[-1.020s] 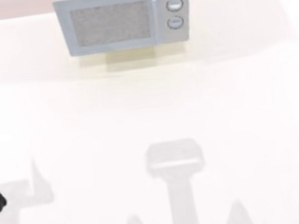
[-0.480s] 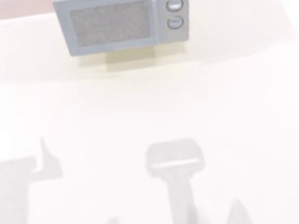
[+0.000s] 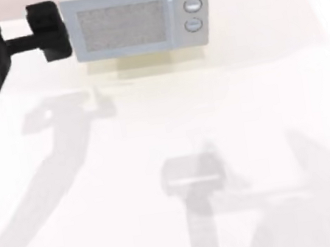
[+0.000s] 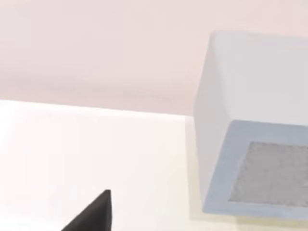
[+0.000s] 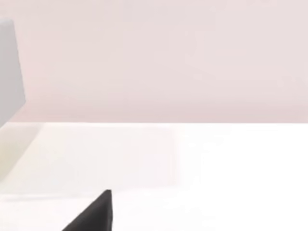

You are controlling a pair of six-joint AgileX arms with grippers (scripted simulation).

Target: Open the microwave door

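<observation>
At the counter's (image 3: 170,159) far edge stands the microwave (image 3: 136,18), its microwave door (image 3: 123,26) shut flush, mesh window facing forward, with two knobs (image 3: 193,14) to the window's right. Close beside the microwave's left wall hangs the left tool (image 3: 48,30); whether its fingers are parted I cannot tell. I judge this the approach step: next it must reach the door's free edge and swing it outward. No right tool appears in the top view.
</observation>
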